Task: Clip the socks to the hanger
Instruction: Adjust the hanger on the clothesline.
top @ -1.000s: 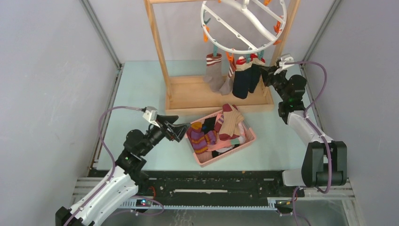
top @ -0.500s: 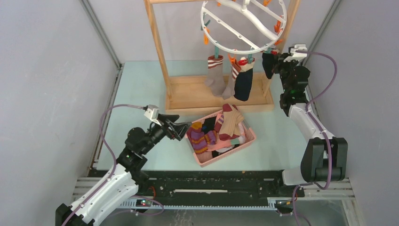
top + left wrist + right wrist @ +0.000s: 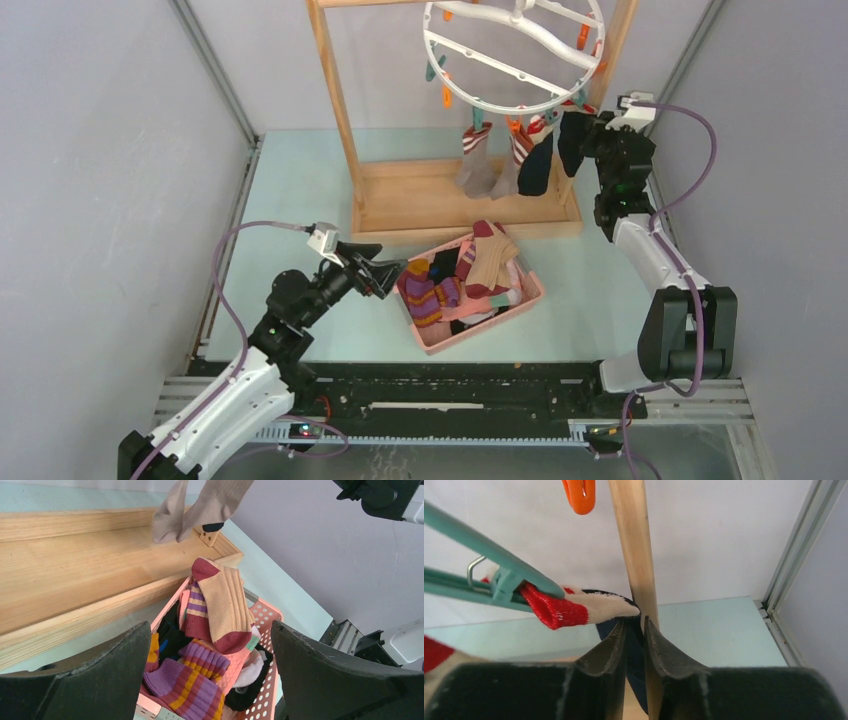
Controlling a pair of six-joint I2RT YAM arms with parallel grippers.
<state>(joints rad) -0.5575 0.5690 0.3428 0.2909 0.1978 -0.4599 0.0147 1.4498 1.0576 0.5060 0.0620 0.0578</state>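
Socks hang in a tight row from clips under the near rim of the hanger [image 3: 500,62], a white ring hung from the wooden rack [image 3: 420,200] at the far side of the tabletop [image 3: 300,180]. Among them are a tan-grey sock [image 3: 478,168] and a dark one [image 3: 536,165].

At the right end of the row, the navy sock [image 3: 574,611] has its red-and-cream cuff caught in a teal clip [image 3: 506,582]. It hangs just beside the rack's upright post [image 3: 634,555], with an orange clip [image 3: 579,495] above. The right gripper [image 3: 634,625] is raised to this sock. Its fingers are drawn almost together, with the navy fabric pinched in the narrow slit between them.

More socks lie heaped in the pink basket [image 3: 265,617] in front of the rack. A tan sock with maroon toe [image 3: 225,605] lies on top and a purple-orange striped sock [image 3: 185,680] at the near end.

The left gripper [image 3: 210,630] is well above the table at the basket's left end, fingers spread wide and holding nothing.
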